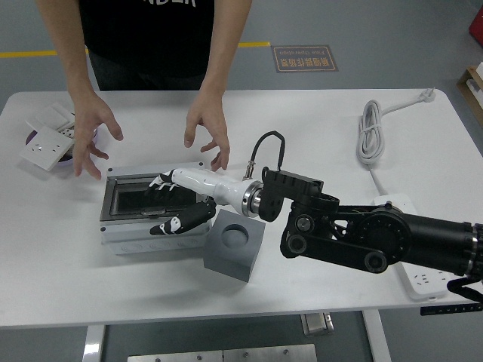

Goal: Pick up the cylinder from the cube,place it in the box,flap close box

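A grey box [121,232] with a dark clear flap [143,197] stands at the table's left; the flap lies flat over it. My right hand [172,202] rests on the flap with fingers spread and holds nothing. A grey cube [235,244] with an empty round hole in its top sits right of the box, under my forearm. The cylinder is not visible. A person's two hands [207,130] hover open just behind the box, off it.
A purple dish with white socket plates [47,136] sits at the far left. A coiled white cable [372,128] and a white power strip [423,275] lie at the right. The left arm is out of view.
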Robot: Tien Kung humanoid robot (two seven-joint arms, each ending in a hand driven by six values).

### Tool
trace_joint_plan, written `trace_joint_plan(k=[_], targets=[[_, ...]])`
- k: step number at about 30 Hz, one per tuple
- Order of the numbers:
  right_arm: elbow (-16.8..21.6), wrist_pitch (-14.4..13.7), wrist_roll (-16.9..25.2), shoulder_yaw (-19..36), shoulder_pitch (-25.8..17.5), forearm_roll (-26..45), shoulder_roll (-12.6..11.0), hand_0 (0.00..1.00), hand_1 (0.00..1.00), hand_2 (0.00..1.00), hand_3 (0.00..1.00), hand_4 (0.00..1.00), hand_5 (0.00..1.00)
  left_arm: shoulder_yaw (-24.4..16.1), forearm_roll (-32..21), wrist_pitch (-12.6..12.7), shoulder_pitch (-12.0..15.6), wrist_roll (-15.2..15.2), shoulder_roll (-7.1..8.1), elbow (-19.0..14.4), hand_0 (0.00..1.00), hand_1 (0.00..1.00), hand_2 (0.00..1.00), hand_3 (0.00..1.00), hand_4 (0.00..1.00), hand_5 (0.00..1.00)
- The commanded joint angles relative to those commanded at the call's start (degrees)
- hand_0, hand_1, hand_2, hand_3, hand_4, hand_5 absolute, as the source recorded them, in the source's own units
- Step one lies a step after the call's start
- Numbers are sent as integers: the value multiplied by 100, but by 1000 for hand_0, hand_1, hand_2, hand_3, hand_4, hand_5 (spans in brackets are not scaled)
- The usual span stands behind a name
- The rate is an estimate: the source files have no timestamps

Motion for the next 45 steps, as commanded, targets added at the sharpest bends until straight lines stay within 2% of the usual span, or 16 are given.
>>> trace_joint_plan(k=[1, 2, 8, 14, 28, 35, 42, 45], targets=[[-7, -1, -1, 91, -18, -20, -36, 812, 702, 725, 772, 837, 431, -4, 3, 1, 2, 2, -1, 0, 923, 852, 854, 951, 2, 2], [-10, -3, -2, 188, -40, -42, -76, 812, 704, 732, 776, 729, 438, -9, 6, 2, 3, 5, -3, 0, 923, 852, 854, 951, 2, 2], [115, -9, -31, 933, -373, -250, -418, 809, 702, 732, 769, 713, 444, -12, -3, 10, 24, 25, -20, 0, 923, 852, 854, 951, 2, 2], [256, 12, -56, 1737, -880, -505, -605, 805, 702, 731, 765, 713, 446, 17, -28, 11, 35, 32, -51, 0, 923, 852, 854, 951, 2, 2], [302, 32, 138, 3682, -2453, -887, -667, 804, 699, 727, 748, 715, 451, 147, -150, 19, 41, 27, -133, 0, 923, 852, 854, 951, 2, 2], [335, 23, 559, 4586, -3246, -842, -739, 803, 699, 723, 736, 716, 453, 201, -177, 67, 25, 81, -136, 0, 923, 852, 854, 951, 2, 2], [341, 142, 1092, 5294, -3908, -544, -658, 801, 695, 720, 721, 718, 456, 224, -179, 89, 0, 107, -126, 0, 923, 852, 854, 951, 2, 2], [312, 229, 1283, 5446, -4065, -348, -582, 800, 695, 715, 705, 719, 453, 222, -168, 96, 8, 125, -116, 0, 923, 852, 854, 951, 2, 2]])
